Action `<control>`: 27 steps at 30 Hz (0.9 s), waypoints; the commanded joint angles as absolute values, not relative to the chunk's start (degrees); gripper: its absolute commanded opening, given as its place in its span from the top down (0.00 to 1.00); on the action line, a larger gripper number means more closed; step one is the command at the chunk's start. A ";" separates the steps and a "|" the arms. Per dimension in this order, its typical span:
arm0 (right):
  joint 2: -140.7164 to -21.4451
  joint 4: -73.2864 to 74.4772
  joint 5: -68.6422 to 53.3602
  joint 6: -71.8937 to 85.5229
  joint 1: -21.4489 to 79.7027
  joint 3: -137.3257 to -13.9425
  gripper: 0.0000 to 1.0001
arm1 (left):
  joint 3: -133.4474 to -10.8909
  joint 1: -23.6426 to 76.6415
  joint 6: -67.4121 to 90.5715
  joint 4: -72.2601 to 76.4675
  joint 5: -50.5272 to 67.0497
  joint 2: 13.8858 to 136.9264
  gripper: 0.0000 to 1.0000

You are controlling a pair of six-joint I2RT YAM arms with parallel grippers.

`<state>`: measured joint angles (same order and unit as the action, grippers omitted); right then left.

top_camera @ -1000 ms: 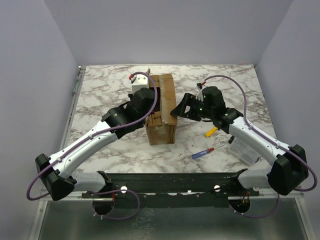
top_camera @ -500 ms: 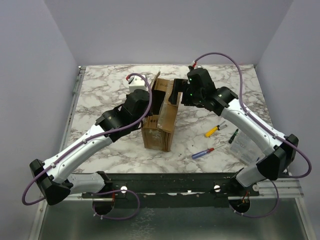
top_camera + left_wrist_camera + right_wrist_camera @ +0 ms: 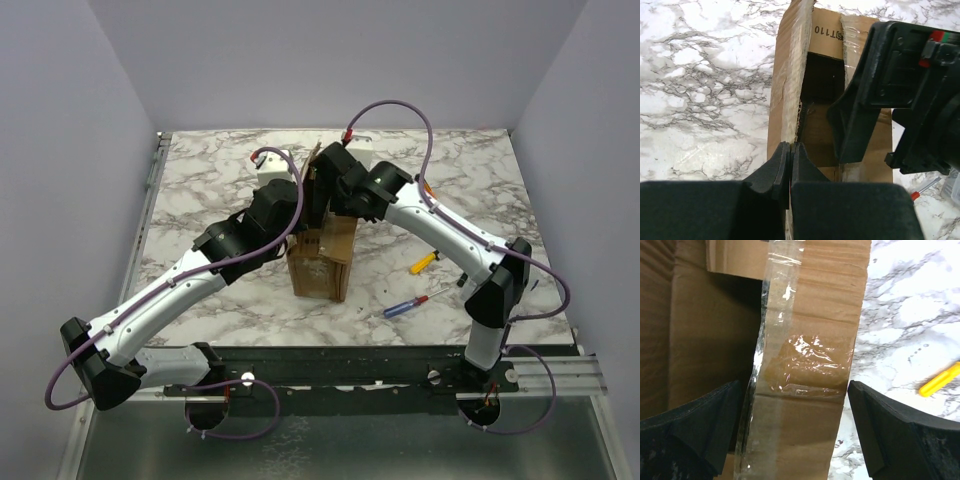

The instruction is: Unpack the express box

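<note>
Express box: the express box (image 3: 322, 262) stands in the middle of the counter (image 3: 200, 200), its top open and both long flaps raised.
Long axis: it runs from the lower centre toward the upper centre of the top view, a little tilted.
Left flap: the left end effector (image 3: 790, 152) is pressed together on the edge of the left flap (image 3: 790, 75), pinching it at the end that is lowest in the left wrist view.
Right flap: the right flap (image 3: 810, 340), with glossy tape along it, stands between the fingers of the right end effector (image 3: 794, 390). These are spread wide, one finger over the cavity and the other outside over the marble, and I see no contact.
Free arm: the right one, I judge, since the left is holding.
Cavity: it lies left of the taped flap in the right wrist view. It is dark, and I cannot tell what is inside.
Open room: there is bare marble to the right of the box. A yellow-handled tool (image 3: 423, 263) and a red and blue screwdriver (image 3: 405, 305) lie in the lower right, well apart from the box.
Risk: closing on the flap may tilt the box if the left pinch slips.
</note>
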<state>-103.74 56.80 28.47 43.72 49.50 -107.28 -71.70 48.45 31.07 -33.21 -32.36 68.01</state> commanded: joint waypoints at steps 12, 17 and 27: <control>-104.45 69.87 45.48 45.87 52.56 -109.02 0.03 | -69.57 48.34 32.08 -29.78 -39.87 65.30 1.00; -96.87 61.11 41.93 42.90 52.56 -100.89 0.10 | -69.40 48.41 30.59 -30.91 -42.99 65.51 1.00; -90.02 57.47 40.40 45.63 52.56 -93.80 0.25 | -70.85 48.32 29.57 -32.85 -48.13 65.60 1.00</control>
<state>-93.56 57.32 40.56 45.12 52.42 -97.27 -69.60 49.25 31.20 -31.99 -38.52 66.92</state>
